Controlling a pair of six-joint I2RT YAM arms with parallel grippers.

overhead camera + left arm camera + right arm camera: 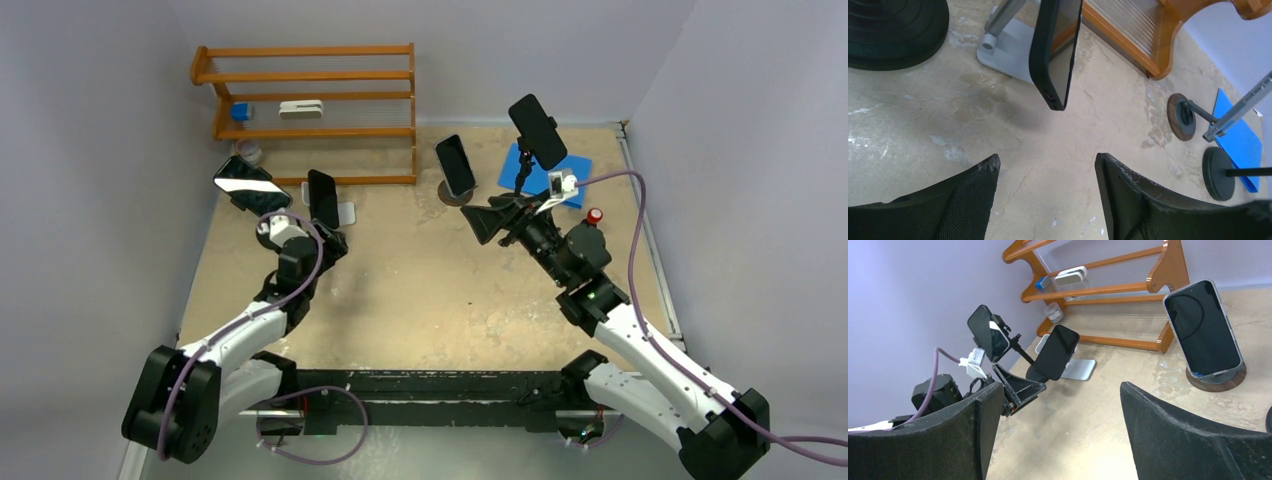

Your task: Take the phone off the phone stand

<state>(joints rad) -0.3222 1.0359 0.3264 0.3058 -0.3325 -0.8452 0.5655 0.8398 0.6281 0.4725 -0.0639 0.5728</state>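
One phone in reach: dark, propped steeply against the silver stand, at the left of the tabletop, just in front of the wooden rack; judged the target, lying straight ahead of the left end effector.
Why leaned so: tilted back on the stand's arm for viewing; apparently resting there unclamped, so probably free to lift up and off.
Left end effector: fingers parted to a middling gap, nothing between them; lined up with the phone's thin edge and just short of it, the gap wider than that edge, presumably to pinch across front and back.
Next move, as judged: forward around the lower part, close, then up and away without dragging the stand.
Risk: light stand sliding or tipping under a sideways pull.
Right end effector: spread wide and empty, above the tabletop's right half, well apart from the target; likely parked out of the way.
Other phones: a clamped phone just left of the target, an upright phone on a round base, a raised phone on a tall stand over a blue mat; none touched by either arm.
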